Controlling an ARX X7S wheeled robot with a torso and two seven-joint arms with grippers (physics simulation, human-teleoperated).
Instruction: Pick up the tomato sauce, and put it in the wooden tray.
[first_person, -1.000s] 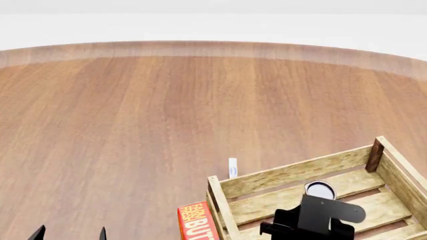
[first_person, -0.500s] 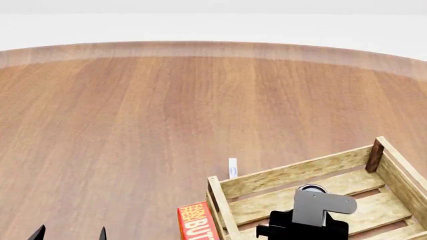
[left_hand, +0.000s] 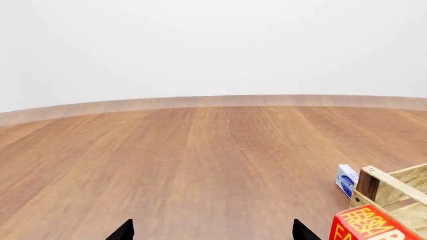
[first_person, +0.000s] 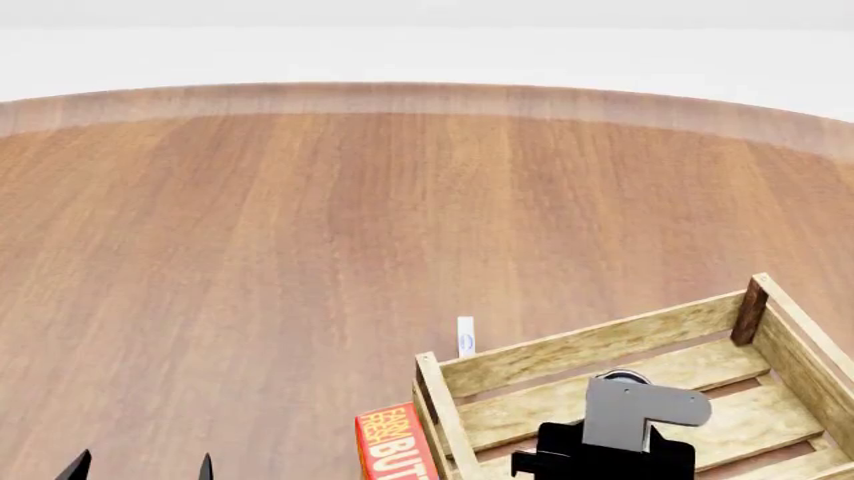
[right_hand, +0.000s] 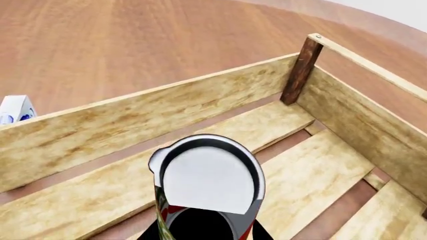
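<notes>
Head view — tomato sauce (first_person: 622, 378) mostly hidden inside wooden tray (first_person: 587, 345).

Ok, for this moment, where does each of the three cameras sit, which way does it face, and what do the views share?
Head view: high on the robot, looking forward and down over the brown wooden table; left gripper tips and right gripper show.
Left wrist view: low, facing across the table; left gripper tips show.
Right wrist view: above the pale slatted wooden tray, facing into it over the red-labelled tomato sauce can.
Shared: the tray, and the small white-and-blue carton beside it.
</notes>
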